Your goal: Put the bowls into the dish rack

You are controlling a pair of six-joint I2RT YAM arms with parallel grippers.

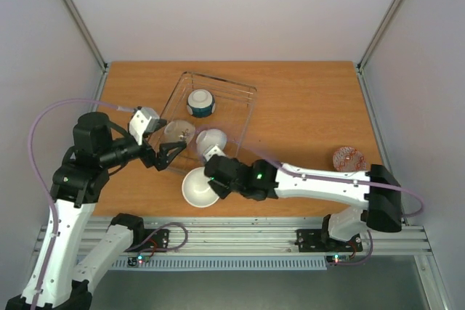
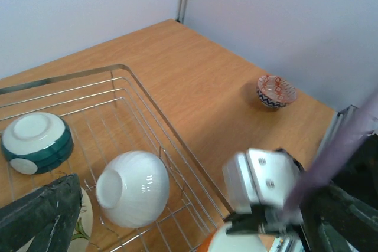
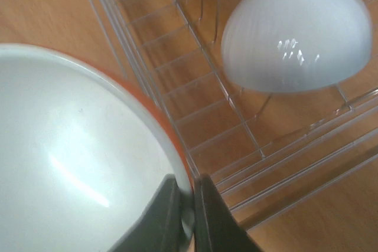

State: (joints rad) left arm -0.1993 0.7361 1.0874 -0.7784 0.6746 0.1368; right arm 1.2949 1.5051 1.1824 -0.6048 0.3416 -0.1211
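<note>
Where the brown wooden tabletop (image 1: 305,99) spreads, the rectangular silver wire dish rack (image 1: 229,107) sits mid-table. It holds the plain white ribbed bowl (image 1: 211,139) on its side, the overturned teal-banded bowl (image 1: 201,102) and the sprig-painted bowl (image 1: 179,132). Just outside the rack's near edge is the orange-sided, white-lined bowl (image 1: 197,188), its rim pinched by the right gripper (image 3: 188,190). The small red-and-blue patterned bowl (image 1: 346,158) stands well apart, rightward. The left gripper (image 1: 166,152) gapes wide, empty.
</note>
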